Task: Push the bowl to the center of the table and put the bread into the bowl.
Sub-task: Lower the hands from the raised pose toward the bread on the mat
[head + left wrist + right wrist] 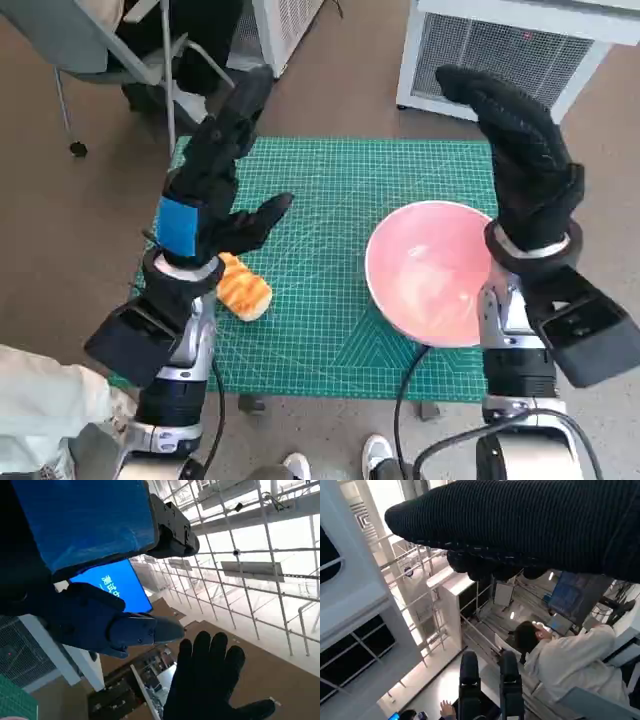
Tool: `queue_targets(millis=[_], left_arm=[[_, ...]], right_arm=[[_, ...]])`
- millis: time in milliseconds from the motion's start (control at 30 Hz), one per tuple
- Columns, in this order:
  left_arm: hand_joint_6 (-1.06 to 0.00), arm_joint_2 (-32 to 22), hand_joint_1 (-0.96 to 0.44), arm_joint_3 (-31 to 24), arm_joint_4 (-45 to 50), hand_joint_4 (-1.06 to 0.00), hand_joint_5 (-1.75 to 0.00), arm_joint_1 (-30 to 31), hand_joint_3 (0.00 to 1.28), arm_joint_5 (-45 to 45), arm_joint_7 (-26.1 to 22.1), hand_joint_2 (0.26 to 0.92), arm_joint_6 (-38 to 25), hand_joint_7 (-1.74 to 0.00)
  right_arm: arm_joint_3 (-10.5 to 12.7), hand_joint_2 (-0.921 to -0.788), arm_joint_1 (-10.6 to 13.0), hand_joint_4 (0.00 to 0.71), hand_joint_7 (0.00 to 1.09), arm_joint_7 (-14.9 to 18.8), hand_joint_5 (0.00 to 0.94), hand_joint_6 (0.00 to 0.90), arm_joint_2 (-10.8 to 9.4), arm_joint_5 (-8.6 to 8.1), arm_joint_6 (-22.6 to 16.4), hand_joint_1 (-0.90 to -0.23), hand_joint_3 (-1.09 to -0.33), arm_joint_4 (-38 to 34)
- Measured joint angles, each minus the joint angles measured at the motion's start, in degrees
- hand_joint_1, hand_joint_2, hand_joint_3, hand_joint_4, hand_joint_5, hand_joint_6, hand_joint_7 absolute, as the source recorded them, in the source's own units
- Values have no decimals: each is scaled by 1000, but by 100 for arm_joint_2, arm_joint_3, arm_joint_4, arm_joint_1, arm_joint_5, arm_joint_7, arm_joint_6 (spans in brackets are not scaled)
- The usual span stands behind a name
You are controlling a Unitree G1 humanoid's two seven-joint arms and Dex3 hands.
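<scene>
A pink bowl [430,272] sits on the right side of the green cutting mat [330,210], reaching the mat's right edge. A golden piece of bread [243,289] lies near the mat's left edge. My left hand [218,165] is raised above the bread with fingers spread, holding nothing. My right hand [515,140] in the knitted glove is lifted above the bowl's far right side, fingers extended and empty. In the left wrist view the left hand [100,620] points up at the room, and the gloved right hand [207,680] shows with fingers spread. The right wrist view shows the right hand's glove [520,525] and the room.
The mat covers a small table. A white grilled cabinet [500,50] stands behind the table at the right, and a chair [110,50] at the back left. Shoes [380,455] show at the table's near edge. A person [560,655] sits in the right wrist view.
</scene>
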State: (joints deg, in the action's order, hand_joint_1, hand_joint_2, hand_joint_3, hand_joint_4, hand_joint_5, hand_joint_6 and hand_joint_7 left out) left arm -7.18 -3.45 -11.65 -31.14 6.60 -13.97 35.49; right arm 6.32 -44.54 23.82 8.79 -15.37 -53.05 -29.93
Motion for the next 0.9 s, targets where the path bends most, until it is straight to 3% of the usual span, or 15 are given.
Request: queue_targets(millis=[667, 900], left_arm=[[-366, -42, -510, 4, 0, -253, -2, 0, 324, 3, -6, 921, 0, -4], [-367, -48, -506, 4, 0, -253, -2, 0, 324, 13, -10, 921, 0, -4]], right_arm=[[15, -921, 8, 241, 604, 17, 11, -1, 2, -31, -12, -511, -825, -28], [90, -921, 141, 230, 598, 102, 7, -1, 64, -119, -36, -526, -854, -4]])
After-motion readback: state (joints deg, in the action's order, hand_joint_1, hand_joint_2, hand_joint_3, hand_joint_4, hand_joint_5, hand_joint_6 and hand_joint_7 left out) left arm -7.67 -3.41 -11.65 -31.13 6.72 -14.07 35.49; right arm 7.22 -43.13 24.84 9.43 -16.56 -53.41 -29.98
